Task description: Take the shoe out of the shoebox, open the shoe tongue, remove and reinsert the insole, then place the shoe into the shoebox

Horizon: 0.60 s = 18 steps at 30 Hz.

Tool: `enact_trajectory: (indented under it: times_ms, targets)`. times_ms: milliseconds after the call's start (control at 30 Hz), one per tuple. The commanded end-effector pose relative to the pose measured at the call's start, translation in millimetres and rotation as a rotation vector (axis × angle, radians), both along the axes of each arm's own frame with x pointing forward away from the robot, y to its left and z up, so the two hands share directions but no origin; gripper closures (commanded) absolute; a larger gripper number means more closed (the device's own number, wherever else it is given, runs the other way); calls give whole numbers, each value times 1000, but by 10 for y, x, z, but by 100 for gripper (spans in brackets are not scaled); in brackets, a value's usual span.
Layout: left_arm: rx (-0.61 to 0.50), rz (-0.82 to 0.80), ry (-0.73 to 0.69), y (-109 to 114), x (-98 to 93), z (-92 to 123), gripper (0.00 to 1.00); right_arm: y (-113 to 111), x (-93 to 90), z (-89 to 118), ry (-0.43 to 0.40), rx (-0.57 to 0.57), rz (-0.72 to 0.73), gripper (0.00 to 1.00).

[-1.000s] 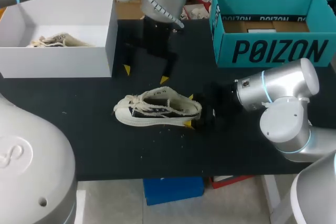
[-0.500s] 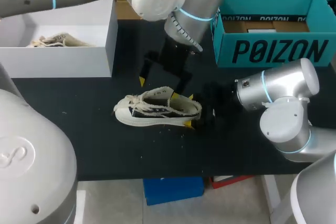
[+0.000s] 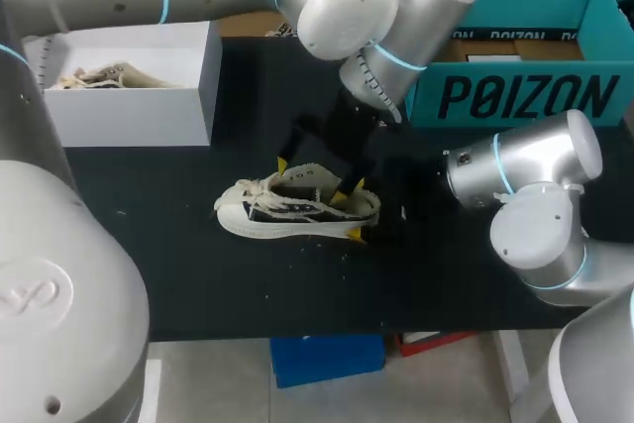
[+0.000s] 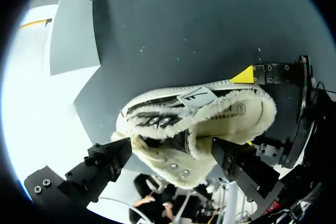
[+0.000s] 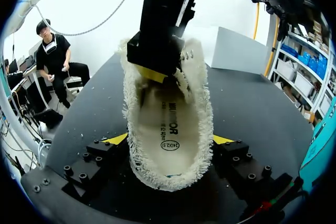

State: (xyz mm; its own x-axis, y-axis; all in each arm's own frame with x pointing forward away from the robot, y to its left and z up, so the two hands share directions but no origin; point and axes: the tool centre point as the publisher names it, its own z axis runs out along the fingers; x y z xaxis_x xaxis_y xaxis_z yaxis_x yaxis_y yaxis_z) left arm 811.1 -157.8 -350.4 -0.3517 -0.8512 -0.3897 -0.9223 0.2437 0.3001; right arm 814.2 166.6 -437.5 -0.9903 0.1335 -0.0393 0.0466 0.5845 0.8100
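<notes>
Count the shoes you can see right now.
2. One shoe stands on the black table, near its middle; a second shoe lies inside the white box. The teal box is partly hidden inside, so another could be there.

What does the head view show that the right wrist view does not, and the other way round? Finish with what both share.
Only the head view: a second shoe lying in the white box.
Only the right wrist view: the insole, seen down through the shoe's opening.
Both: the shoe on the table, the right gripper shut on its heel, and the left gripper open at its opening.
</notes>
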Motion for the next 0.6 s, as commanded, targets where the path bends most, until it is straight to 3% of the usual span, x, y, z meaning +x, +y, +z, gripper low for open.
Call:
enact_trajectory:
  times_ms: [33, 600]
  targets:
    - [47, 16, 34, -39, 33, -123, 0, 11, 7, -14, 0, -1, -3, 100]
    - [48, 85, -72, 62, 11, -126, 0, 11, 7, -14, 0, -1, -3, 100]
